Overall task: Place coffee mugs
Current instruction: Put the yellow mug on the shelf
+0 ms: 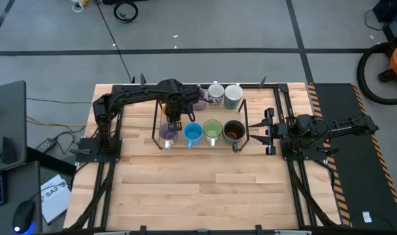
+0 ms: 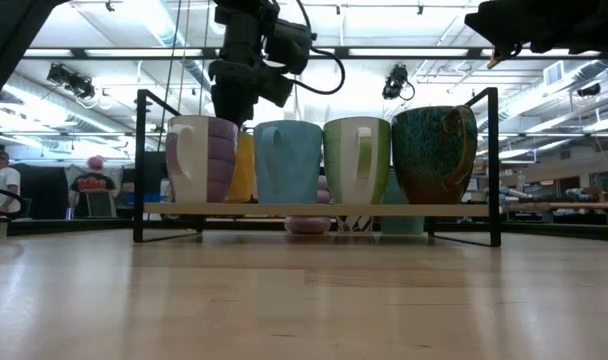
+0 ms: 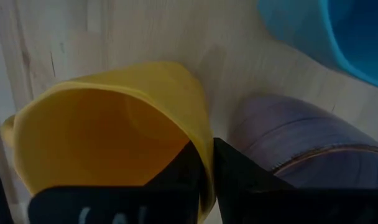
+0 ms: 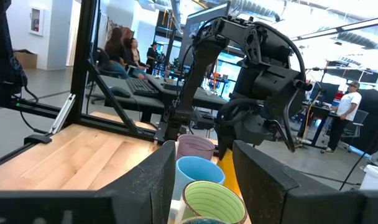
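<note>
yellow mug (image 3: pixel 108 134) is the one in play right now. the left gripper (image 1: pixel 174 109) is down over the back row of the black wire rack (image 2: pixel 144 165), and the left wrist view shows its fingers pinched on the mug's rim, one inside and one outside. in the low view you just get a sliver of yellow behind the front lavender mug (image 2: pixel 201 158), so it seems to be at or near shelf level, but i honestly can't tell whether it's resting on the shelf or hanging just above it.

progress so far: the front row looks finished. left to right in the high view there's that lavender mug, the blue mug (image 1: pixel 192 133), the light green mug (image 1: pixel 213 130) and the dark brown-black mug (image 1: pixel 234 132), all upright and side by side on the wooden shelf. behind them, the second lavender mug (image 1: pixel 200 98), the white patterned mug (image 1: pixel 215 94) and the pale grey-white mug (image 1: pixel 233 95) stand along the far edge. from up top i can't say for sure if those are on the rack or on the table just behind it.

the right gripper (image 1: pixel 269 131) is parked off the rack's right end, fingers spread apart, holding nothing.

so i'd call it well past halfway: yellow needs letting go, then the back ones, if they aren't placed already.
</note>
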`<state>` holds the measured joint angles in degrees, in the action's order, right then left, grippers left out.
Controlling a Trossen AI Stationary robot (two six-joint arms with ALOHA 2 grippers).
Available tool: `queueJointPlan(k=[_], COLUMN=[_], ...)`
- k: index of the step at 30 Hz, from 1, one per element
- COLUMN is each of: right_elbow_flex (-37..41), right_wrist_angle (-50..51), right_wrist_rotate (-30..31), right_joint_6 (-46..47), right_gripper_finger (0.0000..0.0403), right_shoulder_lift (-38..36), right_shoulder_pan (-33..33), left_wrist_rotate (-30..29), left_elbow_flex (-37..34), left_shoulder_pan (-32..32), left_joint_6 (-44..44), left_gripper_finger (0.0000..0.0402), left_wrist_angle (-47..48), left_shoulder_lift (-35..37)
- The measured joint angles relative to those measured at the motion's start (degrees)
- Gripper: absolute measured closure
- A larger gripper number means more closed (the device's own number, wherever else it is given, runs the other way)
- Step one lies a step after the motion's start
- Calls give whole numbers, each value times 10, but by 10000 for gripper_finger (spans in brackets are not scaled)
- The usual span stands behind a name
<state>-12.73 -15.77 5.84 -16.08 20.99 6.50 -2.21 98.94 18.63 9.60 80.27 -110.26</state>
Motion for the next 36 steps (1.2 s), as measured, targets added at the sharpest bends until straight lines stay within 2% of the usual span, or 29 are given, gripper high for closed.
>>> queueJointPlan(k=[12, 30, 36], right_elbow_flex=[0, 0, 0], right_wrist_angle=[0, -4, -4], right_wrist_rotate=[0, 0, 0], right_joint_6=[-2, -6, -6], right_gripper_finger=[237, 237, 237], right_shoulder_lift=[0, 0, 0], right_shoulder_pan=[0, 0, 0], left_wrist_rotate=[-1, 14, -6], left_elbow_flex=[0, 0, 0], left_shoulder_pan=[0, 0, 0], left_joint_6=[0, 15, 29], left_gripper_finger=[305, 301, 301], left_wrist_angle=[6, 30, 30], left_shoulder_lift=[0, 0, 0])
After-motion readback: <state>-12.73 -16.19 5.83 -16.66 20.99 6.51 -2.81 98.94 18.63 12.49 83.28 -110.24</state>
